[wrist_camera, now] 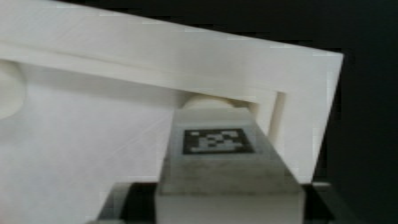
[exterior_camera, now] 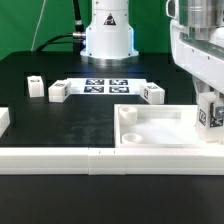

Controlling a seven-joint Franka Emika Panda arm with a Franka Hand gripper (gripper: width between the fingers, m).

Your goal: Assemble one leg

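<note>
My gripper [exterior_camera: 210,118] is at the exterior view's right, shut on a small white leg [exterior_camera: 212,114] with a black-and-white tag. It holds the leg upright over the right end of the large white tray [exterior_camera: 160,128]. In the wrist view the leg [wrist_camera: 219,140] sits between the dark jaws of the gripper [wrist_camera: 222,198], its far end at the tray's inner corner [wrist_camera: 294,95]. I cannot tell whether it touches the tray. Three more legs lie on the black table: two at the left [exterior_camera: 34,86] [exterior_camera: 58,91] and one at the centre right [exterior_camera: 153,93].
The marker board [exterior_camera: 105,86] lies flat in front of the robot base [exterior_camera: 108,35]. A long white rail [exterior_camera: 90,158] runs along the table's front edge. A white part [exterior_camera: 3,120] shows at the far left edge.
</note>
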